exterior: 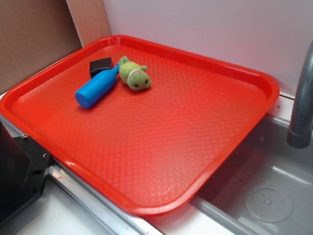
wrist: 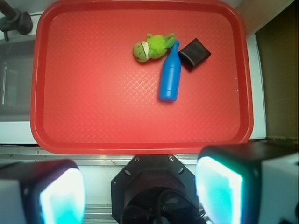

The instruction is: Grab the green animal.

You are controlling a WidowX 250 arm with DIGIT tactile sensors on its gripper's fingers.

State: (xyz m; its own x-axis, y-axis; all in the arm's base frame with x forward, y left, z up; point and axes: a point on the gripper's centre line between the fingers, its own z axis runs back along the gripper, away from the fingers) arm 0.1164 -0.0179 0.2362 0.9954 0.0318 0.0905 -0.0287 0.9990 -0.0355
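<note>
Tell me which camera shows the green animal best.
The exterior view: the green animal lies close, face and pale band visible, beside the blue bottle. The wrist view shows it smaller, from above.

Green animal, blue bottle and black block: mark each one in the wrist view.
green animal [wrist: 153, 46], wrist view, on its fuzzy body beside the head
blue bottle [wrist: 169, 77], wrist view, on its wide body
black block [wrist: 195, 54], wrist view, on its top face
</note>
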